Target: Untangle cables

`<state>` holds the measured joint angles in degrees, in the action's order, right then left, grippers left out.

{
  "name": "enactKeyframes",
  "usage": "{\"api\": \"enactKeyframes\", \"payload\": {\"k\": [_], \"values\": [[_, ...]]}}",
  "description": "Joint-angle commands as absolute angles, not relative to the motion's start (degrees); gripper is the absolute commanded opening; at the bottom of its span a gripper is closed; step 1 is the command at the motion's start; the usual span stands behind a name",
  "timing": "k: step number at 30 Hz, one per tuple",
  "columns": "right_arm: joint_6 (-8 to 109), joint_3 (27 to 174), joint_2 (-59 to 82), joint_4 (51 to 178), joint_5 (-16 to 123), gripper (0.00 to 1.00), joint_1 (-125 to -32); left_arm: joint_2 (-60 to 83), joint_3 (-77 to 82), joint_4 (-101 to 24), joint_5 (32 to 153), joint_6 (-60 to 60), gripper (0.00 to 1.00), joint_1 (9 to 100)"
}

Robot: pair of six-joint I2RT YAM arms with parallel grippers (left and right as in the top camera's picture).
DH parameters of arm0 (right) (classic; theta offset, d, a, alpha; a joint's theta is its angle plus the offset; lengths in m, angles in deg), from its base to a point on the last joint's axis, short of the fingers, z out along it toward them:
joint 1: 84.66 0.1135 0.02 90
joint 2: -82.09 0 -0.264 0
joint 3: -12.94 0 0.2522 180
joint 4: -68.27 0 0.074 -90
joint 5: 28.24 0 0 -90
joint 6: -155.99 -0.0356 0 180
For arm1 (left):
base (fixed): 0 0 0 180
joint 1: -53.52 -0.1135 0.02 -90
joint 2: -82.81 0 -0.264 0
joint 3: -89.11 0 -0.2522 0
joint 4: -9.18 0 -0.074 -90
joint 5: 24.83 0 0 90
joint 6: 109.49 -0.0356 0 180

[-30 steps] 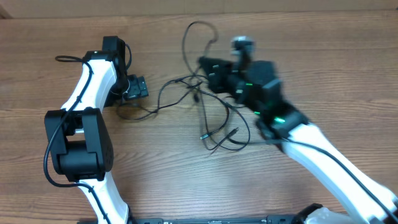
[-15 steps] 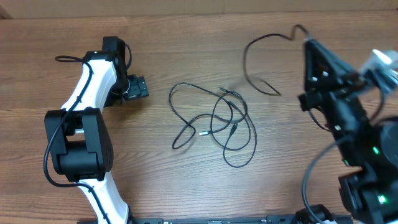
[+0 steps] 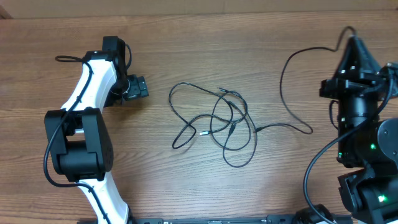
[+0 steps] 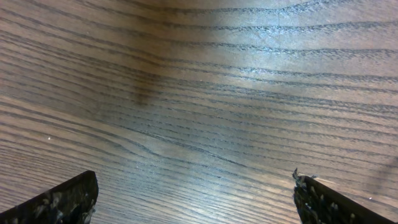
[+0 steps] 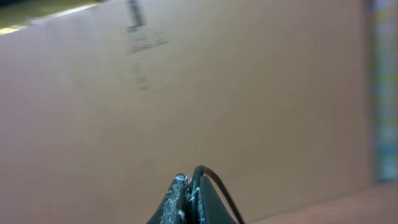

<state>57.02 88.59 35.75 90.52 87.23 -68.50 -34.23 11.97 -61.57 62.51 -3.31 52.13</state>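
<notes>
Pinching cable (image 3: pixel 282 79), seemingly: right gripper (image 5: pixel 188 185).

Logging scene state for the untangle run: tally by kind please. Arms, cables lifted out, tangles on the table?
arms: 2 (left arm, right arm)
cable held up by right arm: 1
tangle on table: 1, strand count unclear
total: 4

Wht arm links (image 3: pixel 93 81), blk joints (image 3: pixel 78 146) w/ wires (image 3: pixel 45 163)
</notes>
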Motion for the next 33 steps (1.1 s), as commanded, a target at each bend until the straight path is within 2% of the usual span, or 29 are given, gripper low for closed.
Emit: {"api": "enactKeyframes", "payload": {"k": [1, 8, 12, 14, 23, 33], "values": [[65.3, 90.2, 36.3, 89.8, 100.5, 0.04, -68.7, -34.4, 11.8, -61.5, 62.0, -2.7, 1.00, 52.0], [78.6, 90.2, 36.3, 86.0, 115.2, 0.04, -71.8, -34.4, 11.8, -61.5, 62.0, -2.7, 1.00, 52.0], [83.7, 90.2, 36.3, 85.1, 115.7, 0.04, -78.7, -34.4, 11.8, -61.5, 62.0, -2.7, 1.00, 52.0], [85.9, 90.2, 36.2, 85.1, 115.7, 0.04, -85.6, -34.4, 11.8, -61.5, 62.0, -2.7, 0.99, 52.0], [85.7, 90.2, 32.7, 87.9, 115.5, 0.04, -109.2, -34.4, 11.8, -61.5, 62.0, -2.7, 1.00, 52.0], [70.4, 90.1, 25.7, 97.1, 101.4, 0.04, -119.9, -34.4, 11.8, -61.5, 62.0, -2.7, 1.00, 52.0]]}}
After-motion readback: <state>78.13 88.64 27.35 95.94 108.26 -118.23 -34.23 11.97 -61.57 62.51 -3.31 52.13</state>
